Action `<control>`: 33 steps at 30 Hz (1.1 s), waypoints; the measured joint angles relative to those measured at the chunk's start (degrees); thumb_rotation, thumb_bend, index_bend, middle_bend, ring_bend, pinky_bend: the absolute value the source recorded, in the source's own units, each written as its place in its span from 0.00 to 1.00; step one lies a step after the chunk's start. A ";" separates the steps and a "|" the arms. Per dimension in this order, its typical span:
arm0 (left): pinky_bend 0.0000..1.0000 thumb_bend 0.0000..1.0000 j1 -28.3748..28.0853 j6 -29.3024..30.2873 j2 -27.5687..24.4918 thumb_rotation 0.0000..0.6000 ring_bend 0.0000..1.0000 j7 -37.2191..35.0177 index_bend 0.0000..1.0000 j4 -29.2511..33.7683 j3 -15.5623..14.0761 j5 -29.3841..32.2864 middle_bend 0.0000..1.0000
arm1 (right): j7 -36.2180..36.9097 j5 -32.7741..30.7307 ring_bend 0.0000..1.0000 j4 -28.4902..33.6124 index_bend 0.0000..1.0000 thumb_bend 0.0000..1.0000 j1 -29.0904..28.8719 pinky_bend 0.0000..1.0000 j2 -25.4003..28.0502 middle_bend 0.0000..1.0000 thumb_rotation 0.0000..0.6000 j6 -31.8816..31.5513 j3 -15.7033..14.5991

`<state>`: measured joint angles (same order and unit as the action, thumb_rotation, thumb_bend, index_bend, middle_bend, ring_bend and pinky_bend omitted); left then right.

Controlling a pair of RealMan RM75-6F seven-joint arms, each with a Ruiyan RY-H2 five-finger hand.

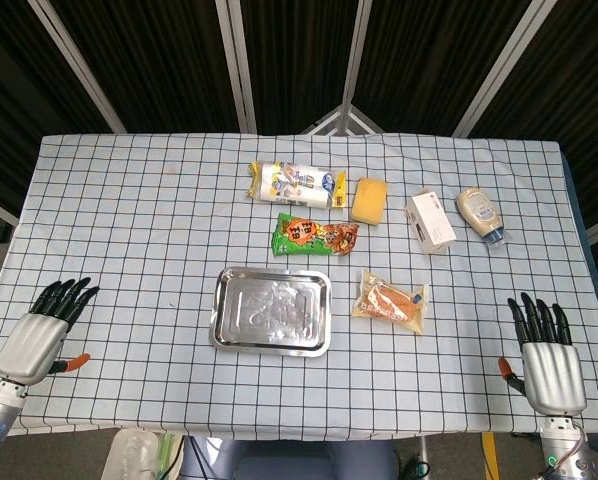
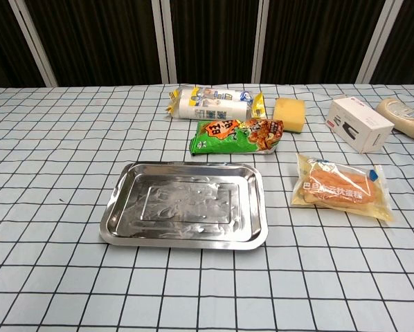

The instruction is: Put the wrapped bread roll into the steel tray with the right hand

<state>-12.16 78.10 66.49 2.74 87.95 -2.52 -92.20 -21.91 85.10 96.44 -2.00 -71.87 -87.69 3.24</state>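
Head view gives me the whole checked tablecloth (image 1: 129, 200), with both of my hands resting at the near edge. My left hand (image 1: 44, 330) lies palm down at the near left corner, fingers stretched out and slightly apart, holding nothing. My right hand (image 1: 547, 350) sits at the near right corner the same way, fingers extended and spread, nothing in its grasp, well apart from everything else.

The wrapped bread roll (image 1: 390, 300) lies flat in its clear bag just to the right of the steel tray (image 1: 224, 310), not touching it. In the chest view the bag (image 2: 342, 188) carries a line of printed characters across an orange band, but I cannot read them. The tray (image 2: 117, 214) shows only its dented, shiny bottom.

Beyond the tray lies a green and orange snack packet (image 1: 314, 236); large characters are printed on its green end (image 2: 236, 134), too small for me to make out. Behind that is a white roll-shaped package with yellow ends (image 1: 294, 184) and blue print I cannot read. A yellow sponge-like block (image 1: 369, 200) sits just beside its right end. Further right are a white box with a red edge (image 1: 430, 221), dark marks on its face in the chest view (image 2: 359, 123), and a squeeze bottle of pale sauce (image 1: 481, 214) lying on its side, label unreadable.
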 measured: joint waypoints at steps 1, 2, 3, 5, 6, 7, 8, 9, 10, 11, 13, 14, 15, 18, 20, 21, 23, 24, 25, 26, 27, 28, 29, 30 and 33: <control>0.00 0.06 0.03 0.05 -0.01 1.00 0.00 0.01 0.00 0.03 -0.02 -0.03 0.00 | -0.08 -0.06 0.00 -0.03 0.00 0.33 -0.05 0.00 -0.04 0.00 1.00 0.15 -0.02; 0.00 0.06 0.06 0.12 -0.03 1.00 0.00 0.01 0.00 0.05 -0.04 -0.07 0.00 | -0.18 -0.08 0.00 -0.07 0.00 0.33 -0.10 0.00 -0.10 0.00 1.00 0.28 -0.04; 0.00 0.06 0.09 0.20 -0.05 1.00 0.00 -0.03 0.00 0.09 -0.05 -0.13 0.00 | -0.31 -0.08 0.00 -0.12 0.00 0.33 -0.19 0.00 -0.21 0.00 1.00 0.46 -0.07; 0.00 0.06 0.13 0.45 -0.10 1.00 0.00 -0.17 0.00 0.18 -0.08 -0.38 0.00 | -0.43 0.13 0.00 -0.22 0.00 0.33 -0.39 0.00 -0.40 0.00 1.00 0.71 -0.15; 0.00 0.06 0.13 0.58 -0.11 1.00 0.00 -0.27 0.00 0.20 -0.09 -0.54 0.00 | -0.46 0.39 0.00 -0.35 0.00 0.33 -0.51 0.00 -0.53 0.00 1.00 0.79 -0.19; 0.00 0.06 0.13 0.76 -0.09 1.00 0.00 -0.37 0.00 0.18 -0.08 -0.73 0.00 | -0.52 0.89 0.00 -0.69 0.00 0.33 -0.75 0.00 -0.81 0.00 1.00 0.94 -0.26; 0.00 0.06 0.13 0.81 -0.03 1.00 0.00 -0.36 0.00 0.13 -0.08 -0.78 0.00 | -0.57 1.31 0.00 -1.09 0.00 0.33 -0.98 0.00 -1.13 0.00 1.00 1.10 -0.33; 0.00 0.06 0.11 0.76 0.03 1.00 0.00 -0.29 0.00 0.07 -0.10 -0.82 0.00 | -0.63 1.69 0.00 -1.51 0.00 0.33 -1.26 0.00 -1.55 0.00 1.00 1.36 -0.42; 0.00 0.06 0.05 0.65 0.15 1.00 0.00 -0.21 0.00 -0.01 -0.13 -0.91 0.00 | -0.66 2.11 0.00 -1.99 0.00 0.33 -1.68 0.00 -2.11 0.00 1.00 1.92 -0.55; 0.00 0.06 -0.02 0.53 0.23 1.00 0.00 -0.17 0.00 -0.06 -0.15 -0.96 0.00 | -0.64 2.38 0.00 -2.29 0.00 0.33 -2.05 0.00 -2.54 0.00 1.00 2.48 -0.64; 0.00 0.06 -0.17 0.31 0.39 1.00 0.00 -0.03 0.00 -0.17 -0.11 -0.92 0.00 | -0.49 2.96 0.00 -2.96 0.00 0.33 -3.15 0.00 -3.67 0.00 1.00 4.15 -0.81; 0.00 0.06 -0.22 0.22 0.44 1.00 0.00 0.02 0.00 -0.21 -0.06 -0.85 0.00 | -0.44 3.21 0.00 -3.30 0.00 0.33 -3.72 0.00 -4.28 0.00 1.00 4.93 -0.83; 0.00 0.06 -0.27 0.09 0.48 1.00 0.00 0.04 0.00 -0.24 -0.02 -0.75 0.00 | -0.46 3.49 0.00 -3.72 0.00 0.33 -4.33 0.00 -5.01 0.00 1.00 5.63 -0.83; 0.00 0.06 -0.42 -0.32 0.51 1.00 0.00 -0.03 0.00 -0.38 0.16 -0.21 0.00 | -1.29 4.31 0.00 -5.37 0.00 0.33 -6.40 0.00 -8.07 0.00 1.00 7.79 -0.65; 0.00 0.06 -0.50 -0.46 0.43 1.00 0.00 -0.31 0.00 -0.44 0.26 -0.04 0.00 | -2.40 4.40 0.00 -6.27 0.00 0.33 -7.92 0.00 -10.43 0.00 1.00 9.70 -0.33; 0.00 0.06 -0.51 -0.45 0.35 1.00 0.00 -0.47 0.00 -0.46 0.27 -0.03 0.00 | -3.16 4.22 0.00 -6.66 0.00 0.33 -8.82 0.00 -11.75 0.00 1.00 10.92 -0.03; 0.00 0.06 -0.49 -0.29 0.14 1.00 0.00 -0.91 0.00 -0.48 0.25 -0.14 0.00 | -4.45 3.54 0.00 -7.19 0.00 0.33 -10.20 0.00 -13.70 0.00 1.00 12.81 0.58; 0.00 0.06 -0.47 -0.18 0.05 1.00 0.00 -1.12 0.00 -0.48 0.23 -0.22 0.00 | -5.10 3.04 0.00 -7.49 0.00 0.33 -10.90 0.00 -14.65 0.00 1.00 13.71 0.97; 0.00 0.06 -0.43 0.00 -0.07 1.00 0.00 -1.33 0.00 -0.48 0.20 -0.34 0.00 | -5.97 2.34 0.00 -7.95 0.00 0.33 -11.82 0.00 -15.83 0.00 1.00 14.75 1.53; 0.00 0.06 -0.38 0.17 -0.13 1.00 0.00 -1.42 0.00 -0.50 0.21 -0.39 0.00 | -6.59 1.81 0.00 -8.39 0.00 0.33 -12.50 0.00 -16.65 0.00 1.00 15.46 1.96; 0.00 0.06 -0.31 0.37 -0.18 1.00 0.00 -1.49 0.00 -0.54 0.22 -0.42 0.00 | -7.27 1.16 0.00 -9.05 0.00 0.33 -13.39 0.00 -17.64 0.00 1.00 16.39 2.51; 0.00 0.06 -0.25 0.58 -0.24 1.00 0.00 -1.68 0.00 -0.58 0.24 -0.45 0.00 | -7.66 0.63 0.00 -9.56 0.00 0.33 -13.99 0.00 -18.34 0.00 1.00 17.00 2.92; 0.00 0.06 -0.25 0.59 -0.28 1.00 0.00 -1.90 0.00 -0.61 0.24 -0.46 0.00 | -7.99 -0.04 0.00 -10.15 0.00 0.33 -14.47 0.00 -19.11 0.00 1.00 17.63 3.36; 0.00 0.06 -0.28 0.50 -0.33 1.00 0.00 -2.14 0.00 -0.66 0.24 -0.45 0.00 | -8.27 -0.82 0.00 -10.87 0.00 0.33 -14.93 0.00 -19.84 0.00 1.00 18.40 3.84; 0.00 0.06 -0.45 0.20 -0.44 1.00 0.00 -2.47 0.00 -0.76 0.23 -0.45 0.00 | -9.18 -3.98 0.00 -13.89 0.00 0.33 -17.11 0.00 -22.48 0.00 1.00 21.01 5.56</control>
<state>-12.60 78.30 66.04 0.27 87.19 -2.29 -92.65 -31.09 81.12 82.55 -19.10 -94.35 -66.68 8.80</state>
